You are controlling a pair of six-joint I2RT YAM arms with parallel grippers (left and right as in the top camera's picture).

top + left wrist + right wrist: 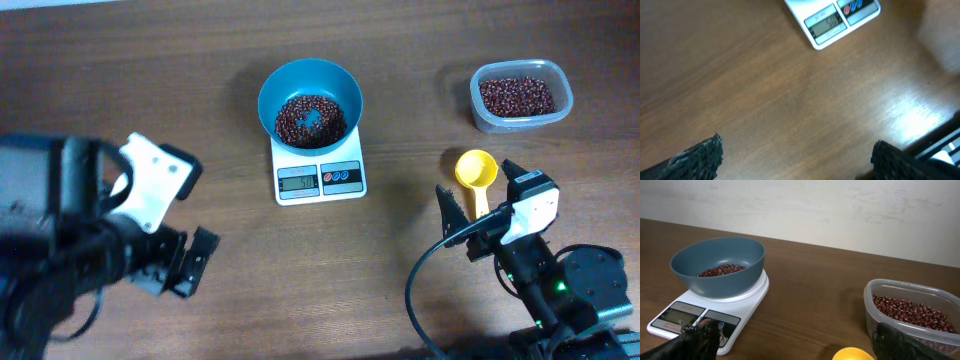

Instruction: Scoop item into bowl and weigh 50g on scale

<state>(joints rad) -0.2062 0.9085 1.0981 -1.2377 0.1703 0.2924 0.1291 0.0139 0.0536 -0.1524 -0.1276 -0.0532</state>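
Observation:
The teal-blue bowl [268, 88] stands on the white scale [320, 180] and holds a heap of dark reddish-brown beans [310, 120]. The right wrist view shows the bowl [735, 277], its beans [720, 270] and the scale [700, 315]. My right gripper [480, 188] is open, raised above the table, with the yellow scoop [476, 168] lying between and ahead of its fingers. My left gripper [185, 262] is open and empty over bare table, left of and nearer than the scale [832, 22].
A clear plastic tub [560, 95] with more beans [515, 96] stands at the back right, also in the right wrist view [875, 300]. The scoop's bowl [852, 354] shows at the bottom edge there. A pale wall runs behind the table.

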